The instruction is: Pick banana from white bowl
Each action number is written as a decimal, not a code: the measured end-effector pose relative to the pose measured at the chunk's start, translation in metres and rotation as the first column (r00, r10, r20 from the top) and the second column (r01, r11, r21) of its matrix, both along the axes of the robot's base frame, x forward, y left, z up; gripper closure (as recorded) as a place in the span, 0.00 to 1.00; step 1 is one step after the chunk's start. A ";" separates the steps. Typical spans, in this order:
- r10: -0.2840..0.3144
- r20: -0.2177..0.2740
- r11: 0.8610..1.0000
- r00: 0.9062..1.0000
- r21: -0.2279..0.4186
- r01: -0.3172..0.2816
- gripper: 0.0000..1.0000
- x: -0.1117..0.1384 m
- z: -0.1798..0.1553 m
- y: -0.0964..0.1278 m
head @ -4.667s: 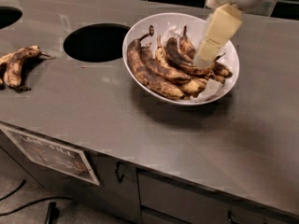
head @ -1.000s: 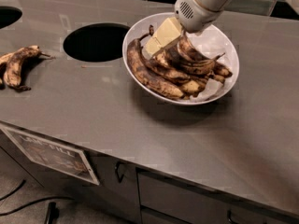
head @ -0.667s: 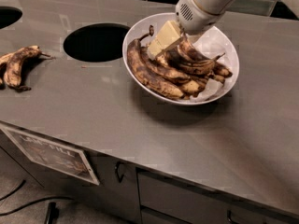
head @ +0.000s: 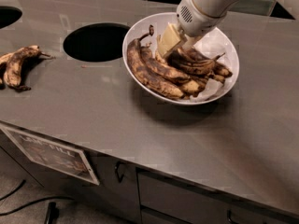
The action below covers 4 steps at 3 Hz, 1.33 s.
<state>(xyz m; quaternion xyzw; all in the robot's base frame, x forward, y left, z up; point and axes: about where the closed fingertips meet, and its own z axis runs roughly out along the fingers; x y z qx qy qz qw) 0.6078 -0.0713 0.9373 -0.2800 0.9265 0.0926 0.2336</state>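
Now, tool (head: 169, 40) position: inside the white bowl (head: 218, 43), at its far-left part, low over the fruit.
Tool state: part open.
Bananas (head: 161, 71): brown-spotted heap lying in the white bowl, near and right of the tool.
White bowl location: on the desk (head: 140, 134), just right of a round hole (head: 96, 42).
Loose bunch (head: 16, 64): left desk edge, well apart from the bowl.

Hidden & cut-off bits
Pincer (head: 166, 42) low at back-left of white bowl (head: 212, 43); can't tell if it grips any of the bananas (head: 159, 71). Arm (head: 205, 3) runs off top edge, covers bowl's far rim. 2nd hole (head: 7, 15) & loose bananas (head: 16, 64) clipped at left edge. Sign (head: 51, 155) wording unreadable.
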 end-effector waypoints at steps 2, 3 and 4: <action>-0.020 -0.018 1.000 1.000 -0.021 0.020 0.53 0.002 -0.006 -0.001; -0.017 -0.023 1.000 1.000 -0.023 0.017 0.52 0.003 -0.007 0.000; -0.014 -0.029 1.000 0.999 -0.025 0.013 0.45 0.004 -0.008 0.001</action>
